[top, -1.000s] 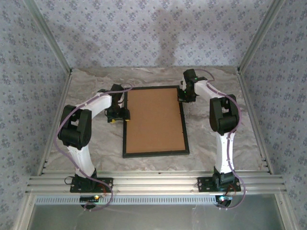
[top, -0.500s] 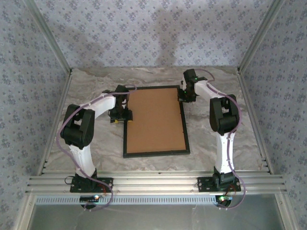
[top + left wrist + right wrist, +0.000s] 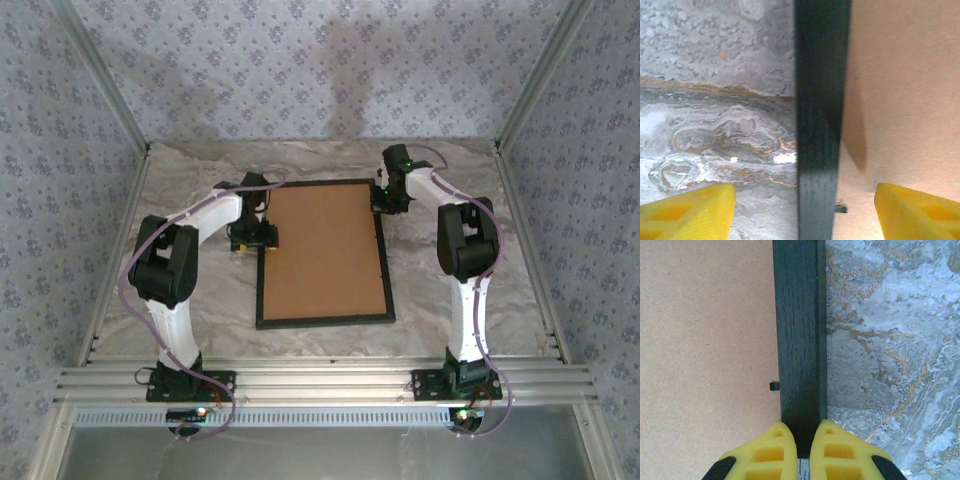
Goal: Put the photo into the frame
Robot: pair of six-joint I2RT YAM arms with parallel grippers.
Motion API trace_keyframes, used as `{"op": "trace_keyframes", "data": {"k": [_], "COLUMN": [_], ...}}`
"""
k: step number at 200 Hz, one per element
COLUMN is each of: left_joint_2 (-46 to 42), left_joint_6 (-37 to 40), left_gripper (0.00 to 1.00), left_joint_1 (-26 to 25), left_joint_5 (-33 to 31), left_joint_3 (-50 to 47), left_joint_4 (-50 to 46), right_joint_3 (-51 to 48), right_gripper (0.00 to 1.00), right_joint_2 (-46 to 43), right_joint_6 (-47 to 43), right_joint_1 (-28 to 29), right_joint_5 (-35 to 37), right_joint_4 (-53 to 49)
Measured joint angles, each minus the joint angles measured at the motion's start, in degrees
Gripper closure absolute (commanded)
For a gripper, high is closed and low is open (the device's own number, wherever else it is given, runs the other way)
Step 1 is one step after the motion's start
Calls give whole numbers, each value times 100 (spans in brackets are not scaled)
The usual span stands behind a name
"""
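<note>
Down on marbled table [image 3: 200, 290], right gripper [image 3: 803, 429] presses on the frame [image 3: 800, 340]; left gripper [image 3: 804, 189] spread.

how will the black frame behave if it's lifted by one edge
Likely stiff: the frame shows straight, wood-grained rails. Probably slides rather than tips, lying flat on the table. The brown backing board might shift if tilted.

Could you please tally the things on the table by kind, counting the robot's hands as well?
Black frame: 1
Brown backing board: 1
Hands: 2 (left hand, right hand)
Total: 4
</note>
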Motion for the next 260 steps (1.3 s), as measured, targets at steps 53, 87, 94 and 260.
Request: {"op": "trace_keyframes", "data": {"k": [53, 87, 94, 260], "left_joint_2": [-1029, -1609, -1679, -2354], "left_joint_6": [15, 15, 13, -627], "left_gripper": [25, 25, 25, 25], "left_joint_1": [501, 516, 494, -101], "left_joint_5": [136, 328, 374, 557], "left_joint_3": [-442, -1123, -1300, -2780], "left_joint_4": [98, 98, 98, 249], "right_joint_3": [-20, -22, -22, -59], "right_gripper": [92, 92, 92, 92], "right_joint_2": [-11, -15, -15, -37], "right_joint_6": [0, 0, 0, 0], "right_joint_1": [0, 0, 0, 0], "right_joint_5": [-26, -26, -26, -33], "right_joint_4": [-20, -22, -22, -17]}}
